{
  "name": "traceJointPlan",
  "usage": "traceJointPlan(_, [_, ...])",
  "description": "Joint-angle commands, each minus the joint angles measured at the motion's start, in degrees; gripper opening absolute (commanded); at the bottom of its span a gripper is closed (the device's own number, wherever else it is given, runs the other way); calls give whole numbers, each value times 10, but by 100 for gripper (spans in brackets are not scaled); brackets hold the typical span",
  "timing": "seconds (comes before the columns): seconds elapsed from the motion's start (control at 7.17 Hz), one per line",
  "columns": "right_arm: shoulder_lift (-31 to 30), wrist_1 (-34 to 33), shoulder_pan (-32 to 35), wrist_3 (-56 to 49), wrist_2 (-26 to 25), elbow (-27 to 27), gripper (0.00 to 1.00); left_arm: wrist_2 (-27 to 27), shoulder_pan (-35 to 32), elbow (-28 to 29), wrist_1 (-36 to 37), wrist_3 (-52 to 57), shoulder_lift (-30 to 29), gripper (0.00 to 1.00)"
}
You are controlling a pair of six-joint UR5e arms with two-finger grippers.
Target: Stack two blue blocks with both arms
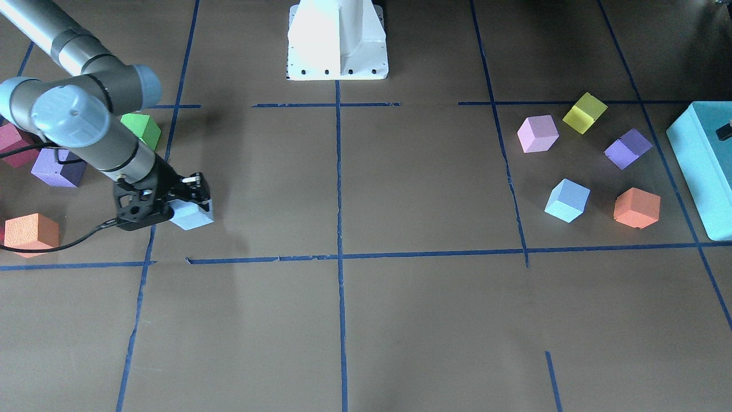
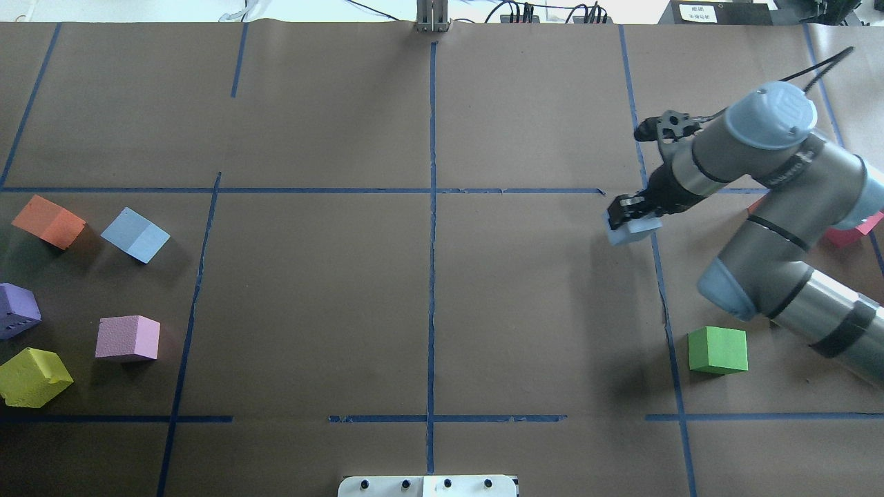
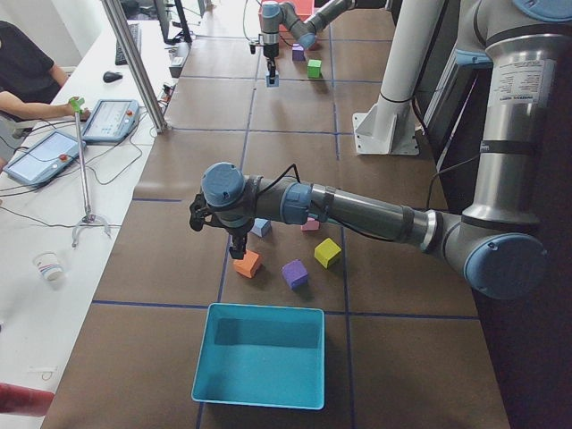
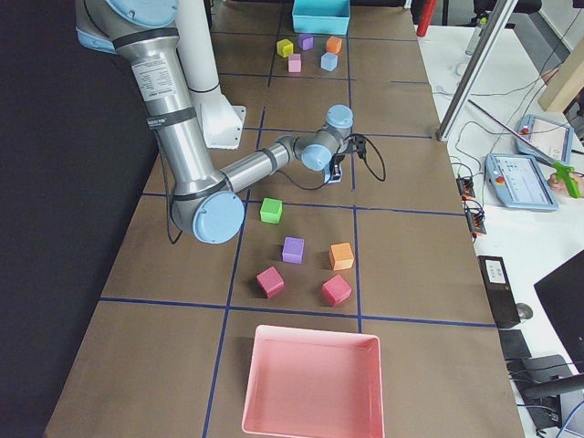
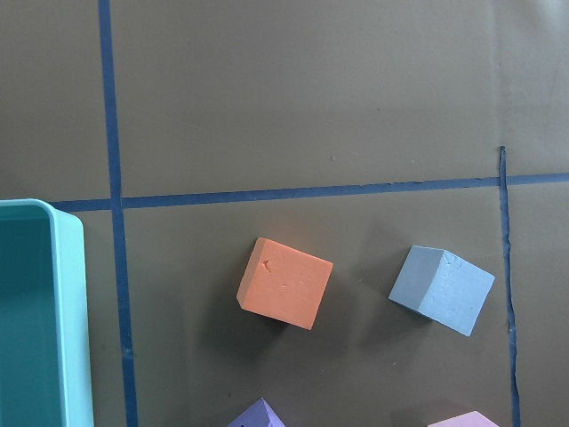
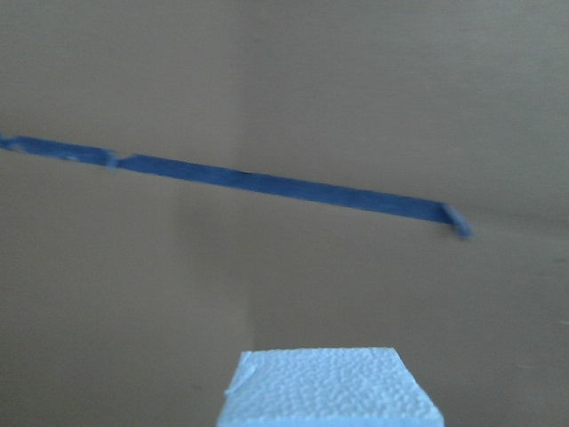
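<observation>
Soft light is coming from above and spreading evenly over the brown counter (image 1: 400,320). In the front view the white base (image 1: 337,40) is glowing so bright that its details are washing out. The top edge of the overhead view is glaring white too. The cubes are casting soft, fuzzy shadows, and the orange cube (image 5: 284,283) is throwing a dim one beside itself in the sharp left wrist view. The right wrist view is looking blurry: the blue tape line (image 6: 249,181) is smearing and the blue block (image 6: 329,391) is looking soft. The right side view is going black along its left edge.
</observation>
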Motion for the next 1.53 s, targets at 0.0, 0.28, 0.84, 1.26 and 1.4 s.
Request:
traceJointPlan(0.0, [153, -35, -77, 195, -67, -59, 0, -5, 0, 1, -1, 0, 1, 100])
traceJointPlan(0.28, [240, -59, -111, 264, -113, -138, 0, -5, 0, 3, -34, 5, 7, 100])
traceJointPlan(0.84, [252, -94, -130, 279, -151, -162, 2, -6, 0, 3, -55, 4, 13, 100])
traceJointPlan(1.26, [247, -97, -141, 235, -165, -162, 4, -6, 0, 3, -55, 5, 14, 100])
traceJointPlan(1.4, [246, -97, -142, 227, -166, -161, 8, -6, 0, 4, -55, 5, 14, 100])
